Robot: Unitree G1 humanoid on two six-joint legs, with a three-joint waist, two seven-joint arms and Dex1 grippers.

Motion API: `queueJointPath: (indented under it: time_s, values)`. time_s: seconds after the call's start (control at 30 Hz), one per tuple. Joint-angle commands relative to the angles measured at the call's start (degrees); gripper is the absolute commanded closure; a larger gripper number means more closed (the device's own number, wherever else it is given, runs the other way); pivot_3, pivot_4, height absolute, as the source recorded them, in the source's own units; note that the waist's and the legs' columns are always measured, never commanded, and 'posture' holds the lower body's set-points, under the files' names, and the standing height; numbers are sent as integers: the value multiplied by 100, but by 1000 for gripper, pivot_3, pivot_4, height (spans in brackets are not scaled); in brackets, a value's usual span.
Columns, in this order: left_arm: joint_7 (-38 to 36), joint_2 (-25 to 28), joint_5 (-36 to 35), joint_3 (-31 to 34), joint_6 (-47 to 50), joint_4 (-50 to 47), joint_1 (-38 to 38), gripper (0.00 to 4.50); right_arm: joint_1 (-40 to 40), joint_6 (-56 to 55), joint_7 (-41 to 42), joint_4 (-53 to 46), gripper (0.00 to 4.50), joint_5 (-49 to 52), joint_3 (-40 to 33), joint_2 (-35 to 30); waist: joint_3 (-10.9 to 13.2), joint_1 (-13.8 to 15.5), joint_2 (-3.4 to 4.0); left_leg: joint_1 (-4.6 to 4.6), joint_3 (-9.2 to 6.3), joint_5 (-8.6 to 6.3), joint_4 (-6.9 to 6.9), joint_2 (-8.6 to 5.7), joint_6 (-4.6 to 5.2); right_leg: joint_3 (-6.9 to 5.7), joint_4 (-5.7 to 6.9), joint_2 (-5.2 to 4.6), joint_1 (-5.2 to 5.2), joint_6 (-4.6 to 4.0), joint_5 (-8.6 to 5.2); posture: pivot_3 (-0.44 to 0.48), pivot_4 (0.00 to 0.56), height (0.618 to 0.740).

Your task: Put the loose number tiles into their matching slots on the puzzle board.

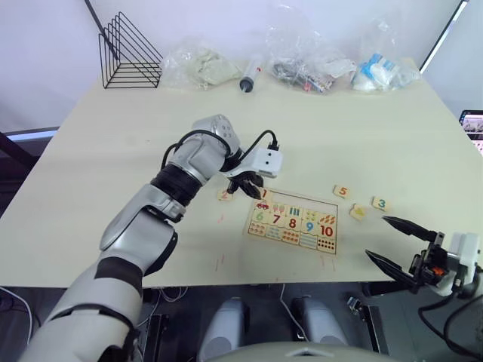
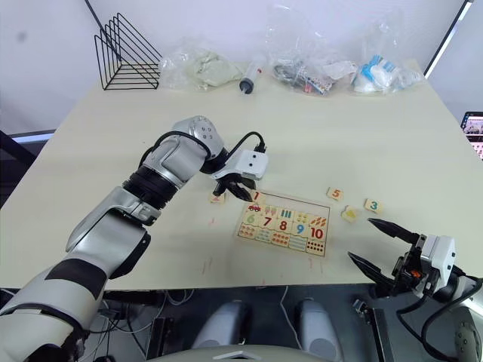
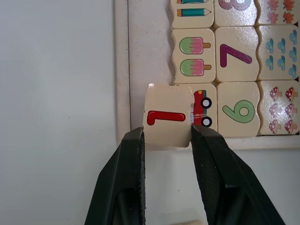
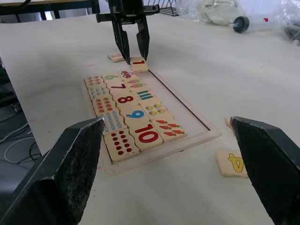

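Left gripper (image 3: pixel 166 136) jaws pinch the 1 tile (image 3: pixel 168 116) at the puzzle board's (image 1: pixel 293 220) corner, tile overlapping the car picture. Right gripper (image 1: pixel 392 243) jaws spread wide, over the desk (image 1: pixel 113 151); 5 tile (image 1: pixel 342 191), 3 tile (image 1: pixel 379 203) lie loose beside the board.

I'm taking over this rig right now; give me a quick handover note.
Left gripper holds tile 1 at the board's corner slot, overlapping the car tile; not seated.
Right gripper open, empty, off the board's right side.
Tiles 5, 3, 4 lie right of the board; another tile lies left.
Top row open. Left: all five tiles.
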Motion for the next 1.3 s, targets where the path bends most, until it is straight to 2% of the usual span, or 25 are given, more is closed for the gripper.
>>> queueJointPath:
  time_s: [0.03,1.3]
  values:
    - [63,-91,158,-87,17,-8,-213,3574,51,-130,-17,-158,0,38,-46,-15,0,-2,0,0,1,0,0,0,0,1,0,0,0,1,-1,0,150,740]
    - [141,-50,446,-264,454,-443,145,3574,-38,-222,-52,-34,0,-25,24,-22,-1,-6,1,3,1,0,1,0,0,1,5,-1,0,-8,5,0,150,740]
